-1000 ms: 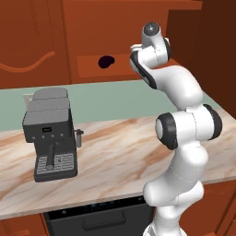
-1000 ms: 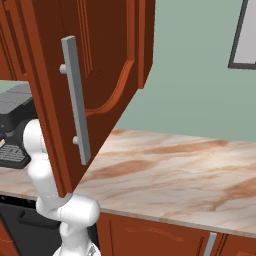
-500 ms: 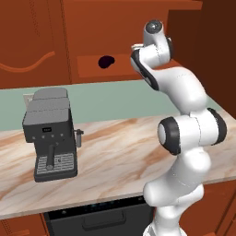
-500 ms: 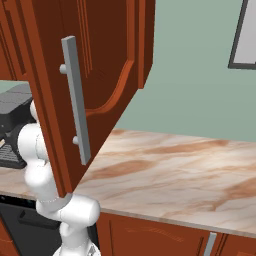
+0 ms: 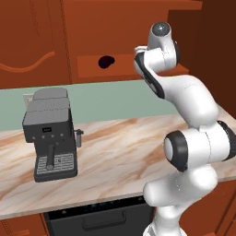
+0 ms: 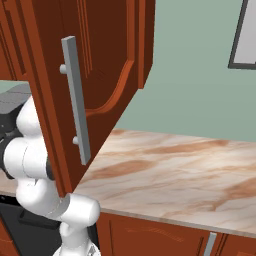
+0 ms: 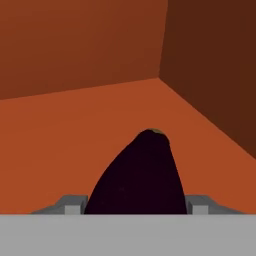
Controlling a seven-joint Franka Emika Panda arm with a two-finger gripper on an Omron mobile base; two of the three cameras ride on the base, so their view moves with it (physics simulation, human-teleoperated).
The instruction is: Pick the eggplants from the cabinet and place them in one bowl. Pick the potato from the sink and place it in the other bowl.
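in the hand view a dark purple-black, tapered eggplant (image 7: 137, 175) sits at lower centre between the two grey fingertips (image 7: 70, 204) of the claw (image 7: 135, 206), pressed on both sides, so the claw is clenched on it, over the reddish-brown wooden cabinet (image 7: 75, 130) shelf. in the left base view the same dark eggplant (image 5: 106, 61) lies in the shelf niche at upper centre, above the marble bench (image 5: 115, 152) with its grey espresso machine (image 5: 50, 133).

Glossy white arm (image 5: 193, 99), dark joints

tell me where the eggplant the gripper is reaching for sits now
In the hand view the eggplant lies on the cabinet floor between the fingertips, at lower centre.
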